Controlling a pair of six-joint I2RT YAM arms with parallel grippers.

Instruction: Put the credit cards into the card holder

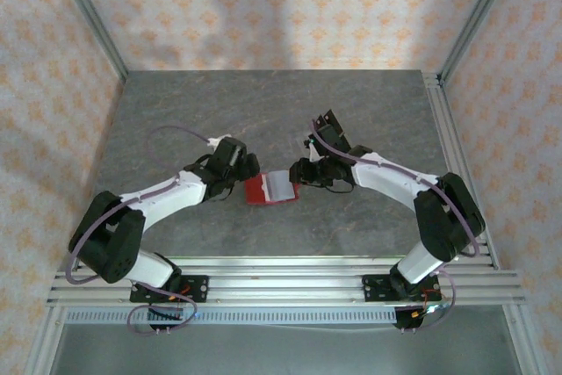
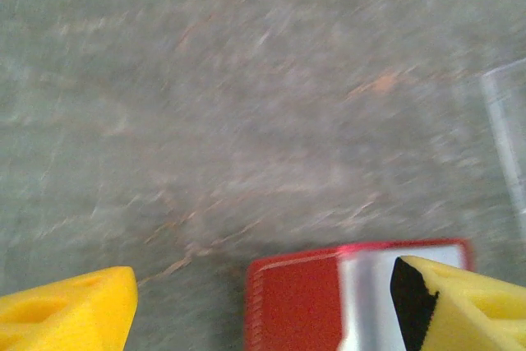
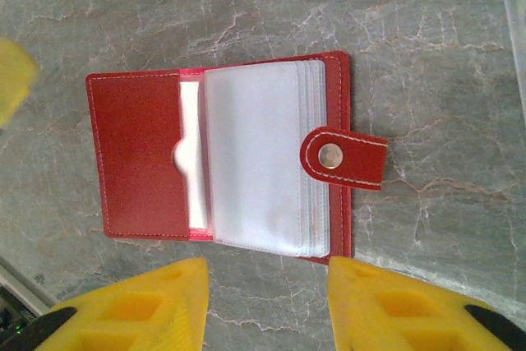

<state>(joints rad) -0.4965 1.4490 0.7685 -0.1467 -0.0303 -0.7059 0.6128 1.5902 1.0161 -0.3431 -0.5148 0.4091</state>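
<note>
The card holder [image 3: 222, 166] lies open and flat on the grey stone table [image 1: 263, 111], between your two arms, as the overhead view shows. From the right wrist you see it whole: a red pocket on one half, a stack of clear sleeves [image 3: 255, 162] on the other, and the snap tab [image 3: 343, 158] with its metal stud folded in over the sleeves' edge. A pale sheet [image 3: 191, 170] sits behind the pocket's thumb notch. You cannot tell whether it is a card or only lining, nor whether the cloudy sleeves hold anything.

Your right gripper [image 3: 265, 273] stands with its yellow fingers apart and nothing between them. The holder's near edge lies just beyond the tips, and the finger bodies are cut off by the bottom of the frame.

The left wrist view is blurred by motion. Your left gripper [image 2: 267, 273] has its fingers wide apart, and only a corner of the holder shows at the bottom edge. One finger overlaps the sleeve side there, but does not touch it. A yellow smear [image 3: 12, 80] at the edge of the right wrist view is too blurred to identify. A glassy strip [image 3: 514, 22] at the corner is cut off and unclear.
</note>
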